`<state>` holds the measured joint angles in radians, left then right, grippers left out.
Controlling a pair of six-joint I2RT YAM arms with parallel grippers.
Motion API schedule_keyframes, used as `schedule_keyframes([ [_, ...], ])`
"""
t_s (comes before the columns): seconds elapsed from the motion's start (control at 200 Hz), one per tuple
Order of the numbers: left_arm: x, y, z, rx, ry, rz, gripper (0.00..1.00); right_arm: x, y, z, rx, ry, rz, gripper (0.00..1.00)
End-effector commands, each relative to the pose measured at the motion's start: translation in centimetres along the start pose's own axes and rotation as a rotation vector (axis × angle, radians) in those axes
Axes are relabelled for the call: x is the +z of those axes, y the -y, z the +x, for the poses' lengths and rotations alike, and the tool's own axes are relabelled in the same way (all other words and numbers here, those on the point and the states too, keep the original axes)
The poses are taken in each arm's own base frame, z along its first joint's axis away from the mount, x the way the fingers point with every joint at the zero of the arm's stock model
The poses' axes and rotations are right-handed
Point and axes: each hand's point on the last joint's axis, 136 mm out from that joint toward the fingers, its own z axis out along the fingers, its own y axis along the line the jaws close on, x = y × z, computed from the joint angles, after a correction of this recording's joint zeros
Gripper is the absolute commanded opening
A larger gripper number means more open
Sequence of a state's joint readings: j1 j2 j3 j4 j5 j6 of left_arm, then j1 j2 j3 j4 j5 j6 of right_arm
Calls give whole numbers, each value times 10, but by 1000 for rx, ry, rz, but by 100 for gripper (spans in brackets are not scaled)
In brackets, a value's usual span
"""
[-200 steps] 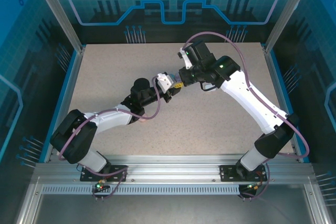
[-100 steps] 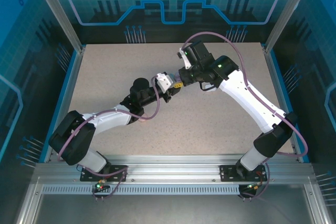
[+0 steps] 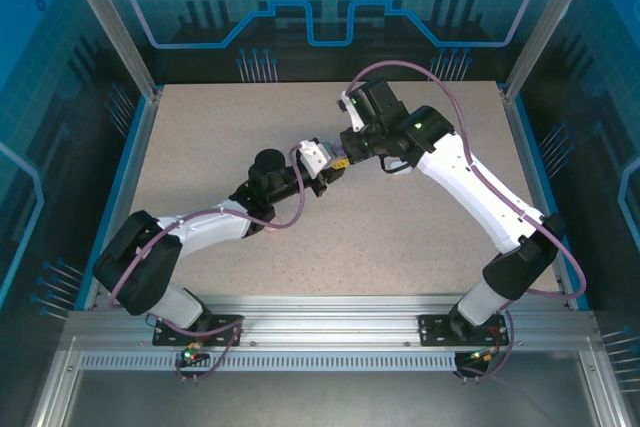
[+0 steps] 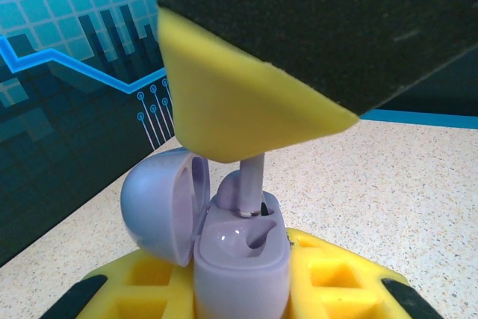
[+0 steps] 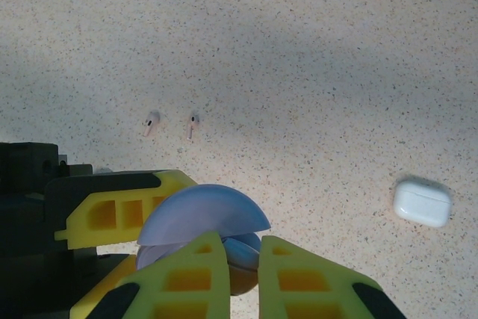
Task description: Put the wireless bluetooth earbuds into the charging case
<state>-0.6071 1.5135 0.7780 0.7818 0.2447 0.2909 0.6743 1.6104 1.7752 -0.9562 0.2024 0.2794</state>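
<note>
- purple earbud [image 4: 252, 181]: stem tip at slot of open purple case [image 4: 240, 259], held above desk [image 5: 299, 72] ctr.
- right claw [image 5: 243, 248] pinches purple earbud from above; left claw [image 4: 240, 289] clamps purple case.
- 2 pink earbuds [image 5: 151, 122] & closed white case [image 5: 422, 202] lie on desk, well apart.

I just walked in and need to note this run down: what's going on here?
The left gripper is shut on an open purple case, with its lid swung back. The right gripper pinches a purple earbud from above, with the tip of the stem at the mouth of a slot in the case, not yet seated. Two pink earbuds lie loose on the table, and a closed white case sits apart from them.
</note>
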Motion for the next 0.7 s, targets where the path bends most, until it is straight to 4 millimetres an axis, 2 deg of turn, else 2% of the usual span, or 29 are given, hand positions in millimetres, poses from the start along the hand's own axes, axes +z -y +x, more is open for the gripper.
schedule_keyframes([
  [0.0,-1,2,-34,34,94,10,0,4,-5,3,-20,-10,-4,11],
  [0.695,8,-7,-34,30,94,-24,0,3,-7,21,-11,-38,-27,11],
])
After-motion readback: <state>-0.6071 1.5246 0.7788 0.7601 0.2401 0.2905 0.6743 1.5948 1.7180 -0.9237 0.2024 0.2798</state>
